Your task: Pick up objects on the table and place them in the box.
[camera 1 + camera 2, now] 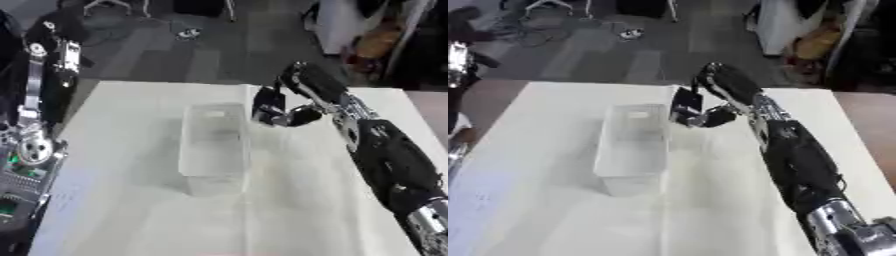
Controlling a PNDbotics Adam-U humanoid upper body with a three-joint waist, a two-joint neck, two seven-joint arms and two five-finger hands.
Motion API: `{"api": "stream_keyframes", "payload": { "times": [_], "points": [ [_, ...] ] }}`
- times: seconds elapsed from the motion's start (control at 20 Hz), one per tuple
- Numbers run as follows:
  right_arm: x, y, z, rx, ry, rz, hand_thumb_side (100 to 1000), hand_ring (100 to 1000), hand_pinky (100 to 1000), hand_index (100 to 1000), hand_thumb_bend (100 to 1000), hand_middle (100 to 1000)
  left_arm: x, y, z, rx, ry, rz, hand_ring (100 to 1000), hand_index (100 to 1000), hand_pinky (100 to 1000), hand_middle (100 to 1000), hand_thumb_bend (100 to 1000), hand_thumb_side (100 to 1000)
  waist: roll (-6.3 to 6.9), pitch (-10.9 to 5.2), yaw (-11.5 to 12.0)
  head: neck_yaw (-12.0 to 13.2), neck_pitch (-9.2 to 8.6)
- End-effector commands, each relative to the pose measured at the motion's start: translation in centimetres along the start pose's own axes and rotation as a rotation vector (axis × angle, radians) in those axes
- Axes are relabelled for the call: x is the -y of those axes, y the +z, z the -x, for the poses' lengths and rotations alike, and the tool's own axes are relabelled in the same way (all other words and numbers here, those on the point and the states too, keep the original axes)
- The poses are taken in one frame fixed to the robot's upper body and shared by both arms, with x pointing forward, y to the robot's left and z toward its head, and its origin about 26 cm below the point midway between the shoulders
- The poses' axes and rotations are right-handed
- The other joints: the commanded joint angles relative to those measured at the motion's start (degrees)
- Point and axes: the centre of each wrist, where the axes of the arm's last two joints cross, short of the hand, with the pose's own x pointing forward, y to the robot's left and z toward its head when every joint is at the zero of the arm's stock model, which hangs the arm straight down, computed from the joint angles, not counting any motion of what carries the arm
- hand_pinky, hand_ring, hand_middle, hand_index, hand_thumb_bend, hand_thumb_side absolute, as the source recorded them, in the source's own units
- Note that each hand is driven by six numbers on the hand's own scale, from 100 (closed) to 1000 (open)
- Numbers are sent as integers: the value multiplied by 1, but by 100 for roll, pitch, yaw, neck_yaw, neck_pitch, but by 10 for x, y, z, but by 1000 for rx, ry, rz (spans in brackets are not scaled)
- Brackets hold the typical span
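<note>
The right hand (278,111) hangs beside the far right rim of the clear box (213,145) on the white bench (131,200), fingers curled down; whether it holds anything I cannot tell. Left arm (39,95) stands raised at the left edge

The right arm (385,150) extends from the table's (131,200) near right corner toward its far middle, wrist bent downward, right robot hand (273,111) hanging with fingers curled; the left arm (39,100) stands upright beyond the left edge, its hand raised.
</note>
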Motion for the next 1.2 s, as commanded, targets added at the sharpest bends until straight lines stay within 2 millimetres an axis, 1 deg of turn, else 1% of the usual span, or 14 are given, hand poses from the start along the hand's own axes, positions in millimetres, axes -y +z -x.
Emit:
{"api": "stream_keyframes", "payload": {
  "times": [0.05,0.1,0.15,0.2,0.3,0.45,0.7,0.85,0.9,0.95,1.0,1.05,1.1,1.2],
  "points": [
    [15,-26,-11,64,-29,43,598,179,100,343,565,180,-4,-7,-7,36,-1,0,741,868,492,840,155,1000,22,-69,25,-25,-84],
    [16,-27,-11,64,-39,46,601,179,100,346,562,181,-4,-7,-7,35,-1,0,742,868,492,840,155,1000,22,-69,24,-24,-83],
    [14,-33,-17,86,-58,38,604,179,100,348,561,181,-4,-7,-8,37,1,0,742,868,492,840,156,1000,21,-67,40,-30,-87],
    [14,-34,-18,88,-70,36,609,180,100,350,561,182,-4,-7,-8,37,1,-1,742,868,493,840,156,1000,21,-67,38,-27,-85],
    [9,-45,-29,135,-104,13,622,182,100,358,559,185,-3,-8,-9,42,6,0,742,868,493,840,156,1000,18,-54,70,-41,-98],
    [6,-52,-37,178,-145,-10,619,181,100,355,561,184,-2,-9,-10,46,10,-1,742,868,493,840,156,1000,15,-42,93,-39,-117],
    [6,-60,-44,210,-179,-34,629,183,100,360,558,185,-1,-10,-12,52,15,-1,743,868,494,841,157,1000,9,-33,130,-30,-128],
    [7,-61,-43,209,-179,-44,632,185,100,360,558,186,-1,-10,-13,53,17,-1,743,868,495,841,157,1000,5,-35,141,-21,-136],
    [8,-60,-43,205,-177,-47,643,200,100,363,543,193,-1,-10,-13,53,18,-1,743,868,494,841,157,1000,5,-36,143,-17,-137],
    [9,-60,-42,197,-174,-52,663,219,100,378,479,211,-1,-10,-13,53,18,-1,743,868,494,841,157,1000,5,-37,143,-13,-138],
    [9,-59,-41,189,-171,-56,689,265,100,439,492,272,-1,-10,-13,53,18,0,743,868,494,841,157,1000,5,-37,144,-10,-139],
    [10,-59,-40,178,-162,-61,734,315,128,499,539,325,-1,-10,-13,53,17,0,743,868,494,841,157,1000,5,-38,142,-9,-138],
    [12,-58,-39,167,-150,-67,787,369,206,566,573,385,-1,-10,-13,53,17,0,743,868,494,841,157,1000,4,-38,141,-7,-138],
    [14,-58,-38,142,-119,-80,800,418,287,607,578,443,-1,-10,-12,52,16,0,743,869,494,841,157,1000,5,-37,137,-5,-136]
  ]
}}
